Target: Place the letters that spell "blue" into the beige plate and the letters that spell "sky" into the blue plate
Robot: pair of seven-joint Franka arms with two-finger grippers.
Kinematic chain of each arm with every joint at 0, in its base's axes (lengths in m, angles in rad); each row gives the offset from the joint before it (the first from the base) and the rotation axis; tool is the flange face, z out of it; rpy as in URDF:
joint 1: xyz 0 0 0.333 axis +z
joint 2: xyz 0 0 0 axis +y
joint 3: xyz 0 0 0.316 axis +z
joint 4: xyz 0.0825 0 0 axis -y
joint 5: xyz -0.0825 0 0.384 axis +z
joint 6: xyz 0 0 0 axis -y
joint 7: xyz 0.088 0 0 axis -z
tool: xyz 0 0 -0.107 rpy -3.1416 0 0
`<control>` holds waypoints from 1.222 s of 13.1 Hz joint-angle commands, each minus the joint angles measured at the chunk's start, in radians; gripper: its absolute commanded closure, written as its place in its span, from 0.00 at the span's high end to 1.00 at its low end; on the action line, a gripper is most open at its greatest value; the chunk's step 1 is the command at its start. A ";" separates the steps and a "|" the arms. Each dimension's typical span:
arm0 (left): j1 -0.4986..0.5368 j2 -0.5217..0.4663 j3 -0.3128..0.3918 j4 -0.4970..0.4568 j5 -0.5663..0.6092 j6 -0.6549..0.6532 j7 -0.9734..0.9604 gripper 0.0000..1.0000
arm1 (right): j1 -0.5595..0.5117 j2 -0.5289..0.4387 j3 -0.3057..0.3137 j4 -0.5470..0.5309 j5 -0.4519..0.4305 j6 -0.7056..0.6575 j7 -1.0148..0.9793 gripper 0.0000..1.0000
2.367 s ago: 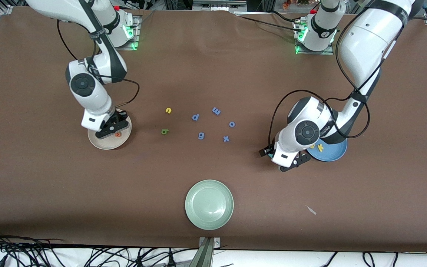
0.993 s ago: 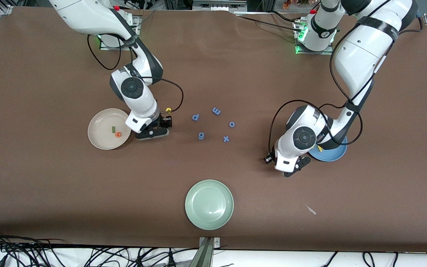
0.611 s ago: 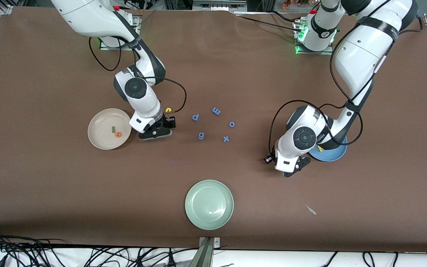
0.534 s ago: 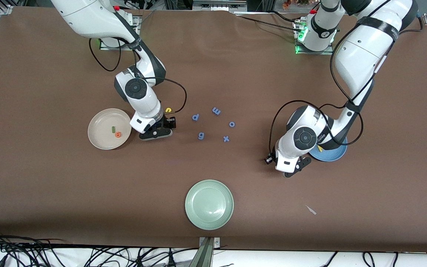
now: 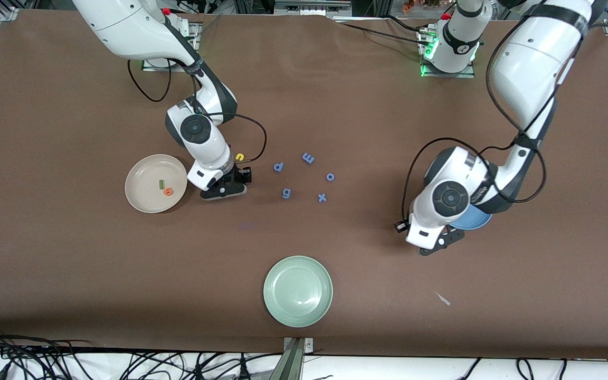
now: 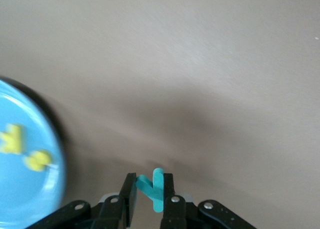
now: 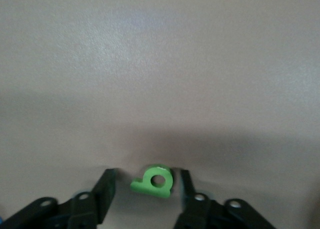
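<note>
My right gripper point(image 5: 225, 189) is low over the table beside the beige plate point(image 5: 143, 170), open, its fingers on either side of the dark green b point(image 7: 154, 181), which lies flat with a gap at each side. In the beige plate lie the green l point(image 5: 161, 184) and the orange e point(image 5: 168, 191). The yellow u point(image 5: 239, 157) lies on the table close to the right wrist. My left gripper point(image 5: 441, 244) is over the table at the edge of the blue plate point(image 5: 475, 219), shut on the teal y point(image 6: 152, 186). The blue plate point(image 6: 30, 189) holds the yellow k point(image 6: 12, 139) and s point(image 6: 37, 160).
Blue letters p point(image 5: 278, 167), m point(image 5: 308, 158), o point(image 5: 330, 177), g point(image 5: 286, 193) and x point(image 5: 322, 198) lie mid-table between the arms. A pale green plate point(image 5: 297, 290) sits nearer the front camera. A small pale scrap point(image 5: 444, 299) lies toward the left arm's end.
My left arm has shifted toward its own end of the table with the y and now covers more of the blue plate. My right gripper has edged over the b, its fingers wider apart.
</note>
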 commanded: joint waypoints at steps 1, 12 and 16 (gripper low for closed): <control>0.086 -0.064 -0.002 -0.028 0.013 -0.077 0.186 0.08 | 0.006 0.003 -0.004 -0.026 -0.008 0.042 0.017 0.45; 0.222 -0.087 -0.002 -0.141 0.030 -0.100 0.499 1.00 | -0.004 -0.128 -0.204 -0.018 -0.008 -0.173 -0.444 0.22; 0.213 -0.148 -0.008 -0.121 0.027 -0.131 0.499 1.00 | -0.005 -0.165 -0.245 -0.033 -0.007 -0.283 -0.472 0.23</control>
